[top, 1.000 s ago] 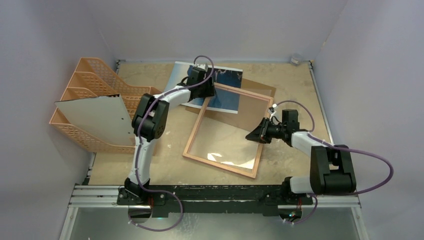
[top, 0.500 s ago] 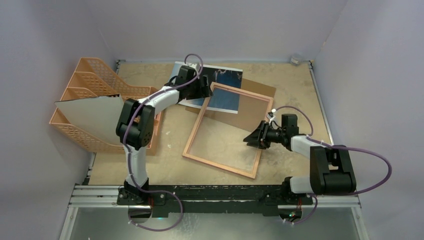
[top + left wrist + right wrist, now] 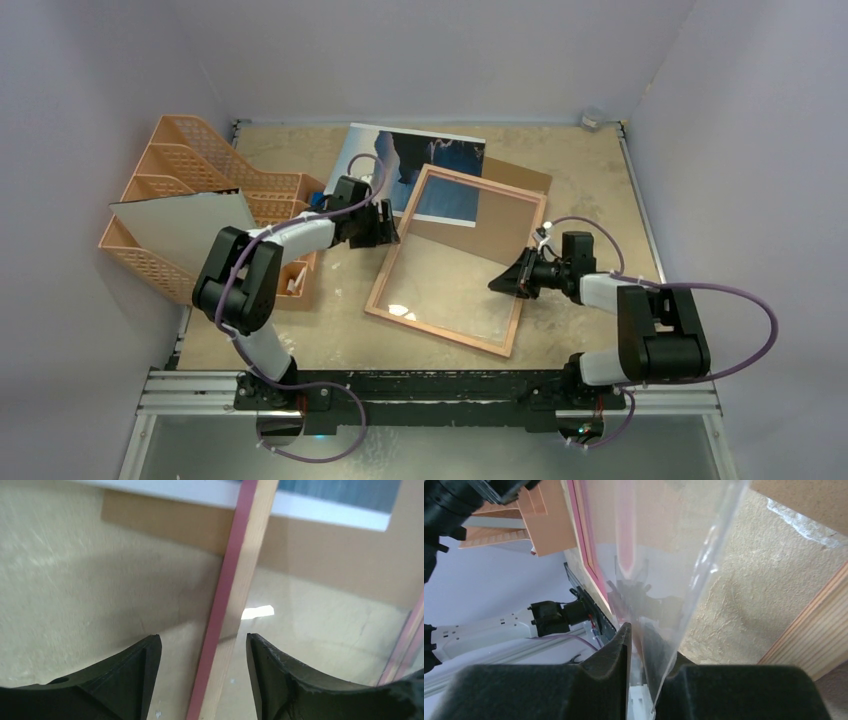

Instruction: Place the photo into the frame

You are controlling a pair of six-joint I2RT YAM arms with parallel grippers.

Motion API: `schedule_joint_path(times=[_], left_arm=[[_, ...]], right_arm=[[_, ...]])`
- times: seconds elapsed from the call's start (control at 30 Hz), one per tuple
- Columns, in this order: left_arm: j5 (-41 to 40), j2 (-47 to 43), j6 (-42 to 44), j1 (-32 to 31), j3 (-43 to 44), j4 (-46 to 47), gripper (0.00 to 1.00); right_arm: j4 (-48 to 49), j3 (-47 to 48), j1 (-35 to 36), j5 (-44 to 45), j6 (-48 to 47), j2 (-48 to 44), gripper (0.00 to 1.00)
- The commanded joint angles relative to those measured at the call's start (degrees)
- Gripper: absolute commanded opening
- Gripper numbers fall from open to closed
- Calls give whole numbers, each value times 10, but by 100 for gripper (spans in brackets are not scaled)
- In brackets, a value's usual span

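Clear pane [image 3: 664, 555] is pinched edge-on by right gripper [image 3: 641, 645], probably for lifting from frame [image 3: 440, 331]; left gripper [image 3: 202, 637] is spread unclenched astride the frame's rail, apparently for steadying.

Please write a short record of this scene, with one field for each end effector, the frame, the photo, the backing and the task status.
left end effector: open, astride the left rail of the large rectangular pink-bordered picture frame, not gripping it
right end effector: shut on the clear pane, near the frame's right rail
photo: large rectangular paper print of dark blue sea, face up, far side, one corner under the frame
backing: flat brown fibreboard panel, partly under the frame
task status: photo not yet in the frame
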Motion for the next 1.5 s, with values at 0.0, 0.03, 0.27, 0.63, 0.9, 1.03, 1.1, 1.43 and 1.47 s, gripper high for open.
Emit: schedule_joint_path(times=[0.0, 0.03, 0.27, 0.63, 0.9, 1.03, 1.1, 1.43, 1.47], left_arm=[[36, -17, -5, 2, -29, 25, 63], [38, -15, -6, 2, -31, 25, 63], [54, -9, -5, 2, -37, 33, 57], [56, 8, -13, 2, -35, 29, 52], [60, 17, -10, 2, -31, 26, 49], [35, 21, -3, 2, -21, 3, 47], [23, 21, 2, 2, -17, -8, 45], [-17, 31, 8, 2, -5, -37, 30], [-23, 33, 8, 2, -4, -40, 30]], right_arm=[[21, 17, 3, -15, -28, 18, 14], [15, 25, 5, -8, -42, 20, 13], [32, 47, 32, 5, -73, 28, 3], [35, 51, 64, 35, -80, 34, 0], [36, 79, 64, 51, -67, 75, 2], [13, 100, 64, 61, -71, 87, 15], [-3, 111, 65, 67, -72, 87, 22], [-68, 161, 64, 92, -71, 87, 51], [-71, 162, 65, 93, -69, 87, 53]])
